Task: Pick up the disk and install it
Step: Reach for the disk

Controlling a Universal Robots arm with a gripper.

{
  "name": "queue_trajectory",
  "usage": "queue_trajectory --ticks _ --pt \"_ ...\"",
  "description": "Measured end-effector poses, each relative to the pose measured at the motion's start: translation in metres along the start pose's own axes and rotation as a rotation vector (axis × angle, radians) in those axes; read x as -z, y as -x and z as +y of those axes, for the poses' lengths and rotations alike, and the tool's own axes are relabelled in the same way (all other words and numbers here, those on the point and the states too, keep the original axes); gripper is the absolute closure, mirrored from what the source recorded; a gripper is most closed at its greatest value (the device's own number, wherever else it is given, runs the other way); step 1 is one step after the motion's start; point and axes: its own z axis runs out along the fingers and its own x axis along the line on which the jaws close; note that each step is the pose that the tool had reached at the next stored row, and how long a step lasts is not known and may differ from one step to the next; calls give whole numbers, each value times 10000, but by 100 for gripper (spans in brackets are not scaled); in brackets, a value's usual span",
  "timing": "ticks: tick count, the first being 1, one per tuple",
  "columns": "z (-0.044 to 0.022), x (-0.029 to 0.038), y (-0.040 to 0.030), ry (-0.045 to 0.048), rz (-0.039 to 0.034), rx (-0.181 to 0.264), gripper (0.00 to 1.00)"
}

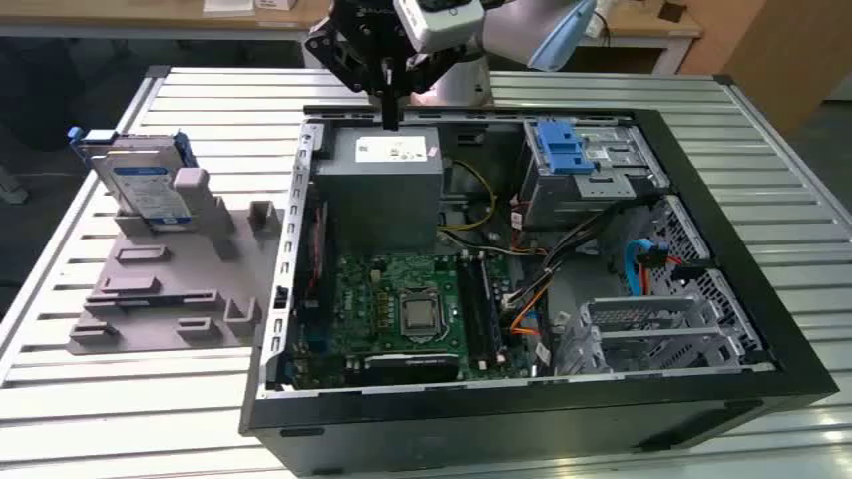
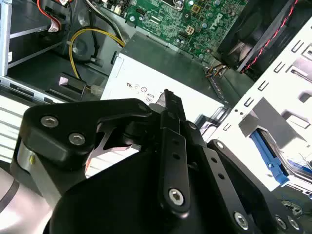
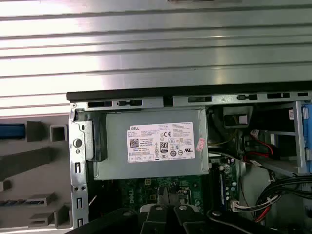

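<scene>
Legend for your exterior view. Disk (image 1: 144, 185): silver body, white-and-blue label, blue carrier frame. Holder (image 1: 160, 299): plain grey. Desk (image 1: 120, 409): pale silver, ribbed in parallel stripes. Case (image 1: 533, 424): black shell, bare grey metal inside. You can tell power supply (image 1: 379, 195) by grey box and white sticker, motherboard (image 1: 399, 299) by green, latch (image 1: 562, 150) by blue. Blue cable (image 1: 625, 264). Claw (image 1: 389, 118): black.

The slatted silver metal table (image 1: 120, 409) is gleaming glossily. The flat silver metal disk (image 1: 144, 185) is sitting framed in smooth blue plastic. The large grey metal box (image 1: 377, 205) is looking matt, wearing a white paper sticker (image 1: 393, 150). The black gripper (image 1: 387, 122) is looking matt.
</scene>
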Motion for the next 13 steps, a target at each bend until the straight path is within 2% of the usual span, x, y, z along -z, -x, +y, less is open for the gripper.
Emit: queue_trajectory --ticks 13 --pt "-2 -1 -25 0 0 0 89"
